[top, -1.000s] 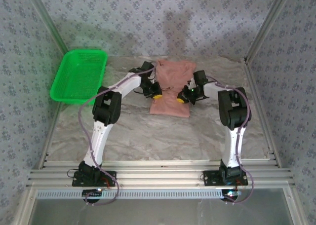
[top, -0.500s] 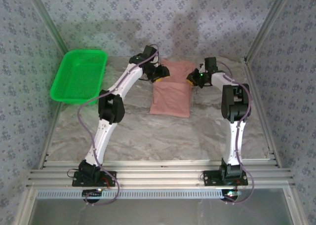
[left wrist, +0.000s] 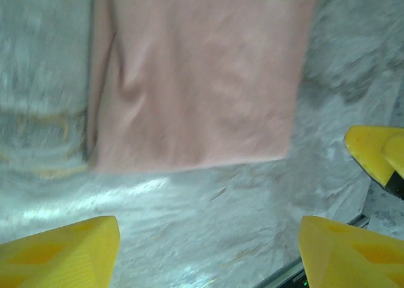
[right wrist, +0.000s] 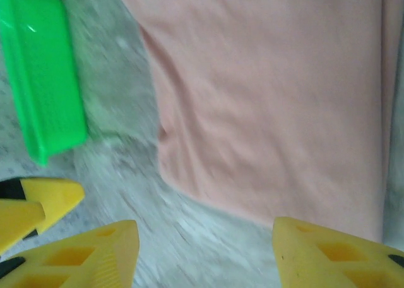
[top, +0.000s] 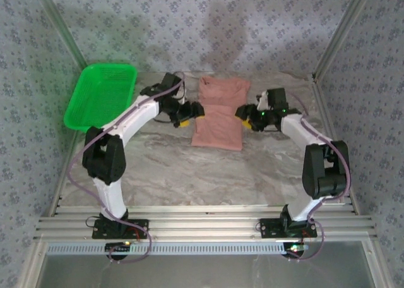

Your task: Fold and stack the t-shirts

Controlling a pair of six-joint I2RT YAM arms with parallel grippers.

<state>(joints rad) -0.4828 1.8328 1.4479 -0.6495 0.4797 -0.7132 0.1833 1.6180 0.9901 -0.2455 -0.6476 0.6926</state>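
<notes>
Salmon-pink t-shirt [top: 219,114] lies flat on the marbled table [top: 208,168], toward the far side, between your two grippers.

Your left gripper [top: 188,113] sits just beside the shirt's left edge with its jaws spread wide. From the left wrist camera, its yellow fingers [left wrist: 63,256] frame bare table just short of the shirt's near hem. Nothing is between them, and no cloth is pinched.

Your right gripper [top: 247,115] sits just beside the shirt's right edge, also with its jaws well apart. From the right wrist camera, its fingers [right wrist: 315,256] stand either side of table and the shirt's edge, gripping nothing. No fingertip rests on the table.

The shirt is folded into a long, narrow rectangle that runs away from the arm bases. The collar end is at the far side, and it is a little wider there where the shoulders spread. The upper face is plain pink (the wrist views are somewhat blurred), with a few soft creases near the left edge and a fairly straight near hem.

A green basket [top: 101,95] stands at the far left of the table, well apart from the shirt.
</notes>
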